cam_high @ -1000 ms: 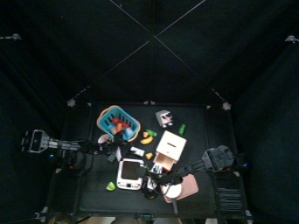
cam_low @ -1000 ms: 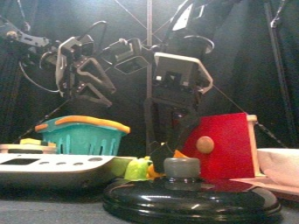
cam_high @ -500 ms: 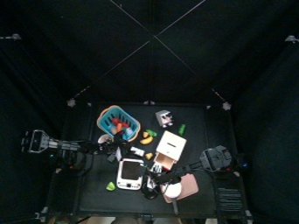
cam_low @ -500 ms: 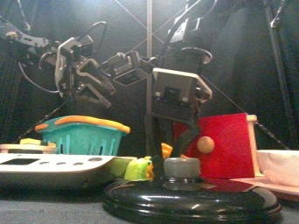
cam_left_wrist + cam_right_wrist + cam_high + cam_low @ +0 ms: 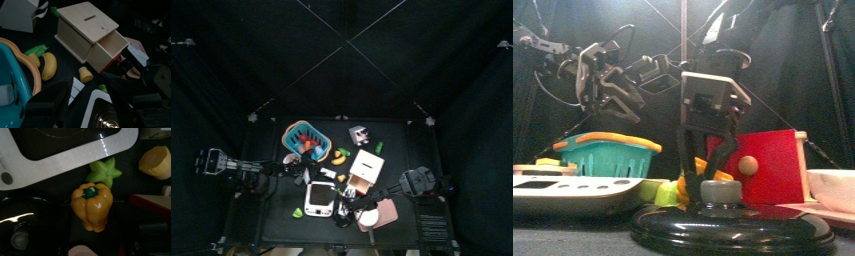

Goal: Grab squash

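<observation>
The squash point(image 5: 93, 208) is orange-yellow and lobed, with a green stem. It lies on the black table between the white scale point(image 5: 60, 153) and a black pot lid point(image 5: 20, 228), directly below my right wrist camera. In the front view my right gripper point(image 5: 704, 178) hangs low over that spot, open, one jaw on each side of the orange shape point(image 5: 684, 187). I cannot tell whether the jaws touch it. My left gripper point(image 5: 607, 92) rests high at the left, open and empty.
A green star point(image 5: 103, 172) and a yellow chunk point(image 5: 157, 162) lie close to the squash. A red-fronted wooden box point(image 5: 767, 165) stands to its right. A teal basket point(image 5: 607, 155) is at the left, and a long yellow fruit point(image 5: 48, 65) lies beside it.
My right gripper has stayed at table level over the squash, and its jaws have narrowed a little. The left arm has not moved.
</observation>
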Tool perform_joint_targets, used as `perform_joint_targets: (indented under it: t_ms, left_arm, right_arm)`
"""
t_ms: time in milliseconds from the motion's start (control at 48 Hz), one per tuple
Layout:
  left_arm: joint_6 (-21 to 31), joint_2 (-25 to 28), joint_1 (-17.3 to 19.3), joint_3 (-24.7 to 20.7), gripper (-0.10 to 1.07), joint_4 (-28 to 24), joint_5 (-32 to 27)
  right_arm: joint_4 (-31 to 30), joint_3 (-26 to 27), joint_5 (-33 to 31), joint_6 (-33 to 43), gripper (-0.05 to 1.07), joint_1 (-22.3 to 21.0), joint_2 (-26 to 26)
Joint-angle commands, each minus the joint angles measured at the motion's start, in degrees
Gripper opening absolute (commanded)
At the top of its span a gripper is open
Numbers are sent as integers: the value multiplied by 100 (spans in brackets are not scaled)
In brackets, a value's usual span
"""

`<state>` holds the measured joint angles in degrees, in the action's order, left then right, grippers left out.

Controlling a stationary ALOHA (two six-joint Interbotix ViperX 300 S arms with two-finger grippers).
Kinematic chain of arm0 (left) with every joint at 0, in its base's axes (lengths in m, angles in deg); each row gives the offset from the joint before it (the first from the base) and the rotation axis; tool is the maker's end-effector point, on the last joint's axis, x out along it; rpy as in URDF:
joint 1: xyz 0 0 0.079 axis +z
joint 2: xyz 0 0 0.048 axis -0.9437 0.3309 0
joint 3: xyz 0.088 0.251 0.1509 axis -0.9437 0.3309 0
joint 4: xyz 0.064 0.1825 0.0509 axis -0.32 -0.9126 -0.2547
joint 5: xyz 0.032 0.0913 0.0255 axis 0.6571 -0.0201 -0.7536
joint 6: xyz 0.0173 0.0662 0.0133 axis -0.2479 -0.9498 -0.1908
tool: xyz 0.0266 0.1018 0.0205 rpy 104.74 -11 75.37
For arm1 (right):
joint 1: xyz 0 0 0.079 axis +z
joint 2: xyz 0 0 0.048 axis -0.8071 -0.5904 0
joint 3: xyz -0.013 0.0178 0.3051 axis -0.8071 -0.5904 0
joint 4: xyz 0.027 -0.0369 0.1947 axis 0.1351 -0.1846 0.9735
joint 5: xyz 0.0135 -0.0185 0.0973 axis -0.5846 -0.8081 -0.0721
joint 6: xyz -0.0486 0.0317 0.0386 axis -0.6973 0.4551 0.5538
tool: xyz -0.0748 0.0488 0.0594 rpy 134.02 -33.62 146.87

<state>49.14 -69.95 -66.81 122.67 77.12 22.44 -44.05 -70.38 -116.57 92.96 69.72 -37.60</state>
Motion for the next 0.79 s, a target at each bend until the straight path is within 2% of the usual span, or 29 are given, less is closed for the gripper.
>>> perform_joint_targets:
  t_ms: [0, 250, 771]
  left_arm:
    - [0, -44, 9, -79, 87, -26, 44]
    - [-9, -44, 9, -79, 87, -26, 44]
    - [-9, -44, 9, -44, 87, -26, 44]
  right_arm:
    - [-35, 255, -105, -9, 81, 0, 299]
    - [-44, 457, -589, -26, 81, 62, 360]
    - [-35, 501, -580, -18, 81, 79, 422]
